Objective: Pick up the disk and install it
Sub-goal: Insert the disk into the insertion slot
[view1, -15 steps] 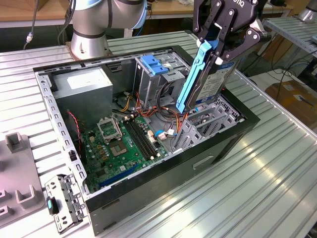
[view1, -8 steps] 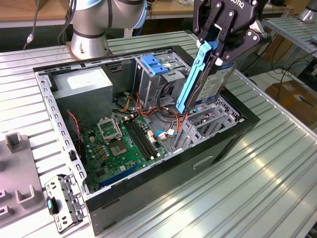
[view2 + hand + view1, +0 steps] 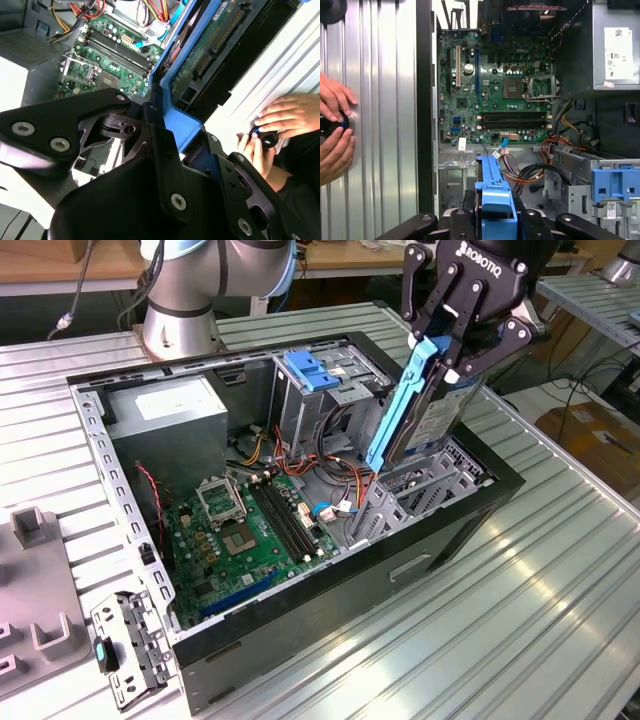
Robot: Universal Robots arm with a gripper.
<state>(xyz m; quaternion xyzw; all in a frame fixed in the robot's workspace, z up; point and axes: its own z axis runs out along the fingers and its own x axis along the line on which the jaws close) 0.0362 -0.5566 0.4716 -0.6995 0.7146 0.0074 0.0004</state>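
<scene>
A ribbed metal tabletop carries an open computer case lying on its side, with benches and cables in the room behind. Inside the case I see the green circuit board on the floor. A grey power box sits at the end toward the exterior view's left, and a metal cage topped by a blue latch stands beside it.

My claw is clamped on the disk, gripping it at its upper end across the blue side rail. The disk hangs on edge, tilted, over the end of the case at the exterior view's right. Its lower end is down at the metal bay there. I cannot tell whether it touches the bay.

In the first wrist view the blue rail runs straight out from between the claw's fingers toward the circuit board. In the second wrist view the disk's underside with its green board faces the camera.

A person's hands rest on the tabletop just outside the case wall, holding a small black object.
</scene>
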